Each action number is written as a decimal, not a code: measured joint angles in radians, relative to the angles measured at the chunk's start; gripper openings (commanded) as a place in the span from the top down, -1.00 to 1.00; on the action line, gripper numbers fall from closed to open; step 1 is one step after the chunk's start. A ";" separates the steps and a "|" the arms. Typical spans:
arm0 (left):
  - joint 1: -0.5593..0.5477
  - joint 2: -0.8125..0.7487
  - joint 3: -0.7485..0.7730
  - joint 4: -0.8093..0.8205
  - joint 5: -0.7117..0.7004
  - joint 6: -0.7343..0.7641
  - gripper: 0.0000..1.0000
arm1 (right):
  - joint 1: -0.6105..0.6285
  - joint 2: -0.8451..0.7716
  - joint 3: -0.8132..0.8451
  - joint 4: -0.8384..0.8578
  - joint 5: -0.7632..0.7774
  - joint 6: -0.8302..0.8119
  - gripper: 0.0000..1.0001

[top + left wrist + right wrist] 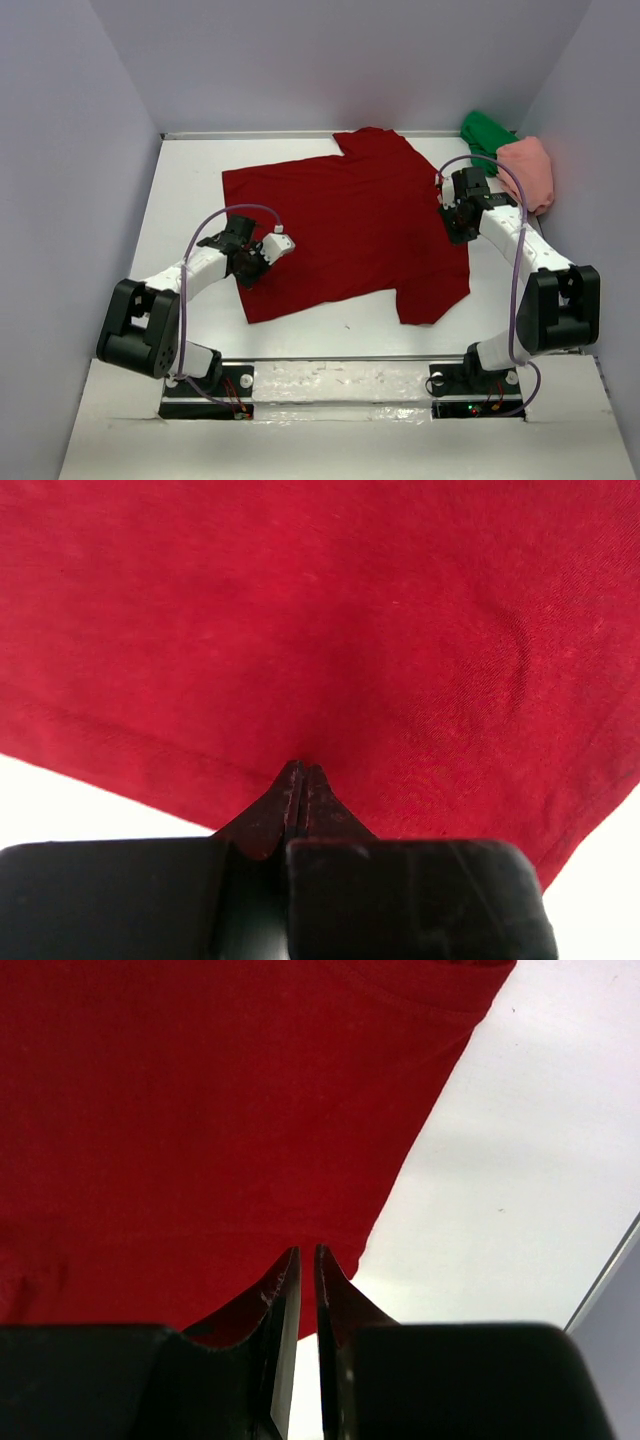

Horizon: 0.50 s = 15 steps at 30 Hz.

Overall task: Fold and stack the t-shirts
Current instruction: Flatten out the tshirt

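Left end effector (303,770) pinches the hem of the dark red t-shirt (350,230) spread on the table (190,180), right end effector (307,1252) is empty above its opposite edge; you hold light, limp cloth.

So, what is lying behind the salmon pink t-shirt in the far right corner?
A bright green t-shirt, crumpled by the back wall. The pink t-shirt covers its near part, so how far it reaches underneath cannot be seen.
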 measured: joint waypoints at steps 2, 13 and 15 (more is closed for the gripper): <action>-0.011 0.032 0.000 0.000 -0.010 0.001 1.00 | 0.000 0.000 0.000 0.000 0.000 0.000 0.67; -0.017 0.031 -0.021 0.028 -0.069 0.024 1.00 | 0.000 0.009 0.000 0.000 -0.002 -0.001 0.69; -0.021 0.015 -0.039 0.042 -0.106 0.028 1.00 | 0.000 0.014 0.000 0.000 -0.003 -0.001 0.70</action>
